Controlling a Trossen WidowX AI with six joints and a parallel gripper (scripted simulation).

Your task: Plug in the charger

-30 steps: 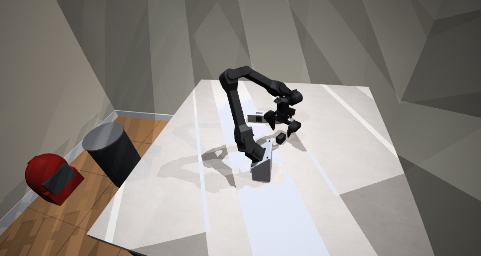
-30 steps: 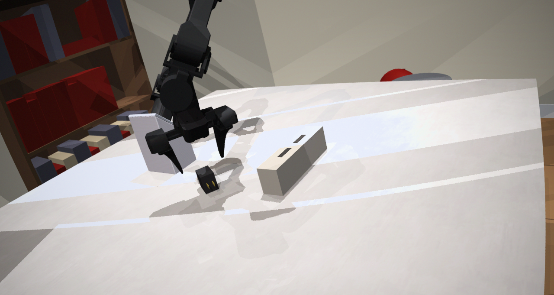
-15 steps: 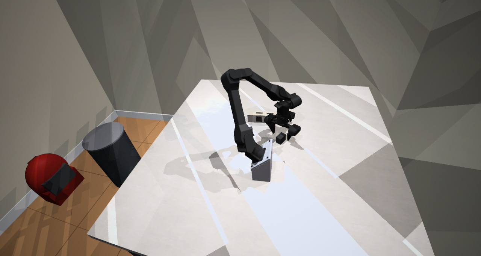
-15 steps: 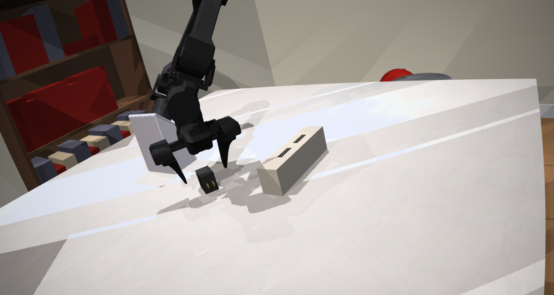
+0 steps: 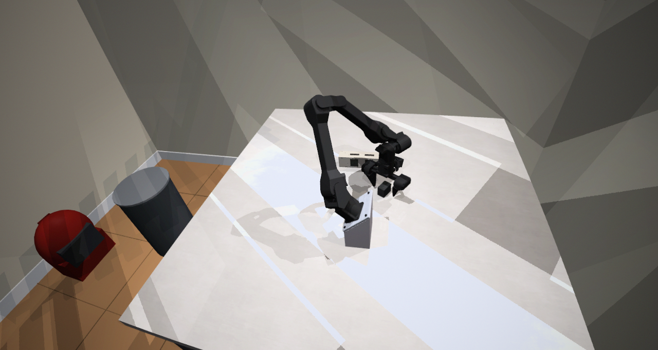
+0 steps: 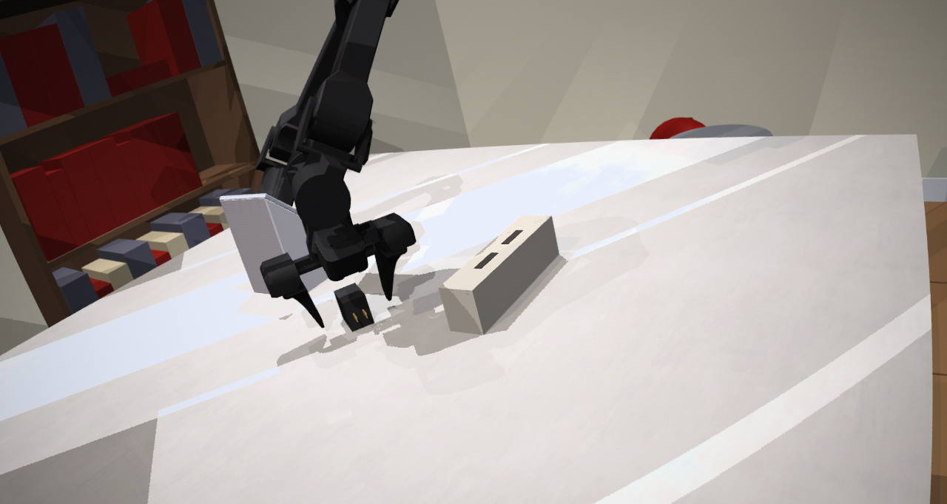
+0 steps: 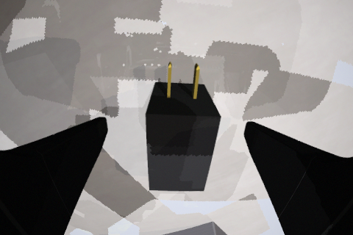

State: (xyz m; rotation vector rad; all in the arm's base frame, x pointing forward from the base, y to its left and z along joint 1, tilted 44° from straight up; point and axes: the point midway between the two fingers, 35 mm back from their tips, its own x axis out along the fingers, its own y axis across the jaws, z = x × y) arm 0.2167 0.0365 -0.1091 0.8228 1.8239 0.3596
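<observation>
The black two-prong charger [image 5: 383, 189] [image 6: 352, 304] [image 7: 182, 142] lies on the white table, its gold prongs pointing away from the arm's base. My gripper [image 5: 383, 186] [image 6: 353, 308] [image 7: 176, 126] is open wide and lowered around the charger, with one finger on each side and clear gaps between the fingers and the charger. The beige power strip [image 5: 345, 160] [image 6: 523, 269] lies on the table a short way beyond the charger, its two outlets facing sideways, toward the arm's base side. It is out of the wrist view.
The arm's grey base block [image 5: 359, 231] [image 6: 254, 236] stands close behind the charger. A dark bin [image 5: 151, 209] and a red helmet [image 5: 69, 242] sit on the floor to the left of the table. A bookshelf [image 6: 99, 136] stands behind the arm.
</observation>
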